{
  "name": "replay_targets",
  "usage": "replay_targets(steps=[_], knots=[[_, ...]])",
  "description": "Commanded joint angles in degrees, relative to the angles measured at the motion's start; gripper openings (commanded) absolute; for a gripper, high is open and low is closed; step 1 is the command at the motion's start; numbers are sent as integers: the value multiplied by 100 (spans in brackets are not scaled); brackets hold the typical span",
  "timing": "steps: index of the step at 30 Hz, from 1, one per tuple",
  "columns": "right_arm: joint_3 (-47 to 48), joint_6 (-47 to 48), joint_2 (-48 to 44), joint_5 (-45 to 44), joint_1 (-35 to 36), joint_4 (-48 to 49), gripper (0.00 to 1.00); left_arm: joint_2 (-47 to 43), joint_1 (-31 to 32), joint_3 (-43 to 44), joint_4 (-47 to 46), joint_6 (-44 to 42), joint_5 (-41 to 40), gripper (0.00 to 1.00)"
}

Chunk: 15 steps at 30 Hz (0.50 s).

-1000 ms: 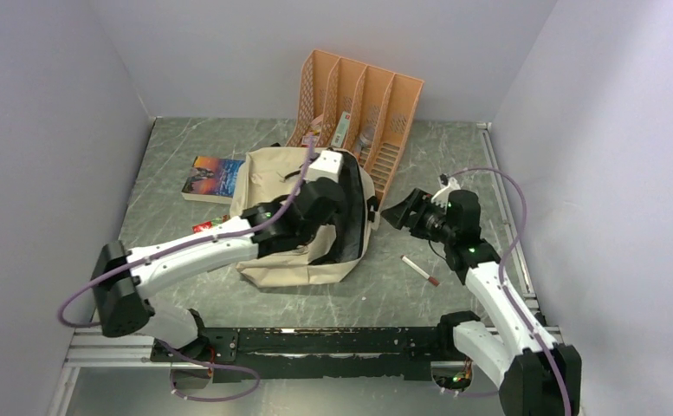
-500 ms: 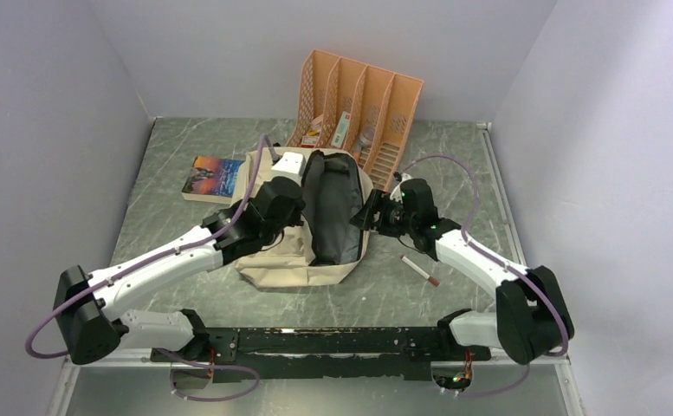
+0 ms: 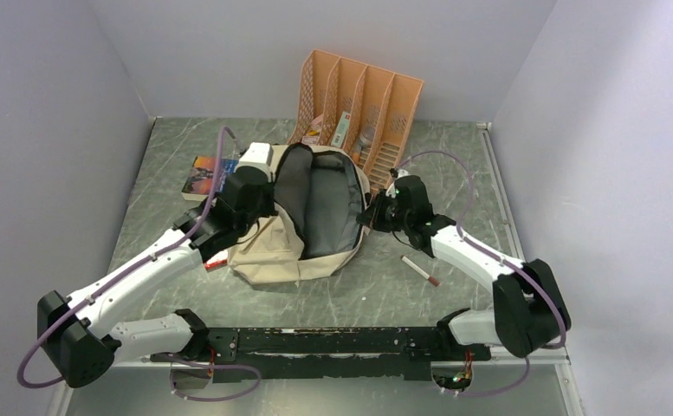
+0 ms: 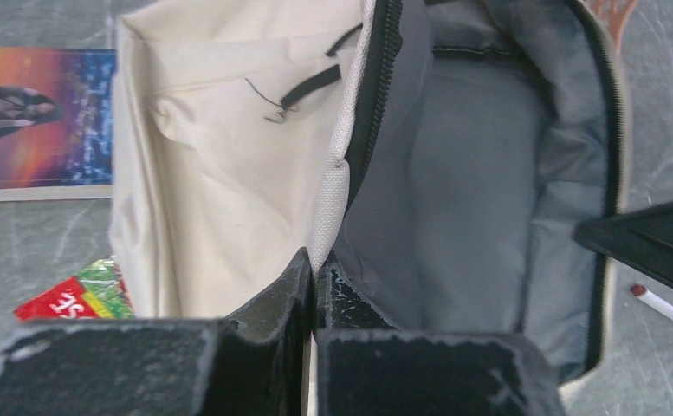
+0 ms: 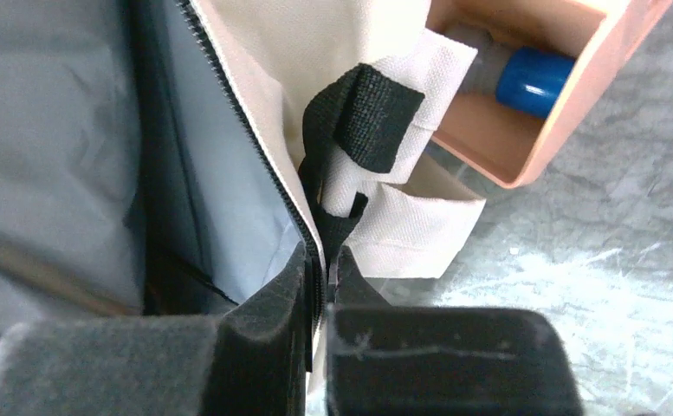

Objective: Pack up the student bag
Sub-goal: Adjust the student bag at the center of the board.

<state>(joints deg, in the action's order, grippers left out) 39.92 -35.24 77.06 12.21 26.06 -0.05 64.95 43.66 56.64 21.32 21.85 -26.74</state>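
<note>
A: Since the last frame my right gripper has clenched on the right zipper rim of the student bag. My left gripper pinches the left rim. The bag lies gaping, just before the file organizer.
B: Handling?
A: Spread evenly and gently — don't drag it. The bottom of the lining is visible — the bag looks empty.

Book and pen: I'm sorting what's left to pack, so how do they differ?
The book is flat, colourful and lies left of the student bag; the pen is slim, white, red-tipped and lies right of it. Both rest on the table outside the bag.
</note>
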Motion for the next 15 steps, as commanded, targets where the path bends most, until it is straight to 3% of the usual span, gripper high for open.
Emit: replay_targets(steps=[1, 9, 15], knots=[[280, 252, -649, -236, 22, 260, 0, -328, -474, 96, 64, -285, 90, 5], [964, 641, -1541, -1042, 23, -786, 0, -519, -1236, -9, 423, -305, -12, 5], [835, 719, -1887, -1475, 13, -1440, 0, -431, -1561, -597, 466, -143, 205, 5]])
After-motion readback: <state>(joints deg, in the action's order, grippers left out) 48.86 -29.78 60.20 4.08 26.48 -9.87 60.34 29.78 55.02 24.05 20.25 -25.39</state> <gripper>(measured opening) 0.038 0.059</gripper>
